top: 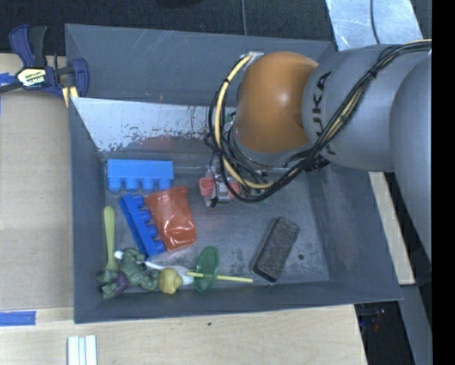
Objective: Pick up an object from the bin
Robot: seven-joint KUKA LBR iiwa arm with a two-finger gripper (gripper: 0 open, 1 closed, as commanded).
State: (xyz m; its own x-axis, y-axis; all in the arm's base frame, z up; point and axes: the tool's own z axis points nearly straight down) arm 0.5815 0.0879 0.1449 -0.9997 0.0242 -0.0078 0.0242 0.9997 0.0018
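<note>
My gripper (pixel 217 188) hangs below the arm's wrist, near the middle of the bin, just right of the orange-red pouch (pixel 171 218). A light blue toothed block (pixel 139 175) lies to its left by the back wall. Beside the pouch, a darker blue studded block (pixel 141 225) lies slantwise. Below and to the right of the gripper, a dark grey rectangular block (pixel 276 248) rests on the bin floor.
Along the front wall lie a green leaf-shaped toy on a yellow stick (pixel 207 268), a yellowish ball (pixel 169 280), a green figure (pixel 128 274) and a yellow-green rod (pixel 109 231). The arm with its orange cover and cables spans the bin's right back part.
</note>
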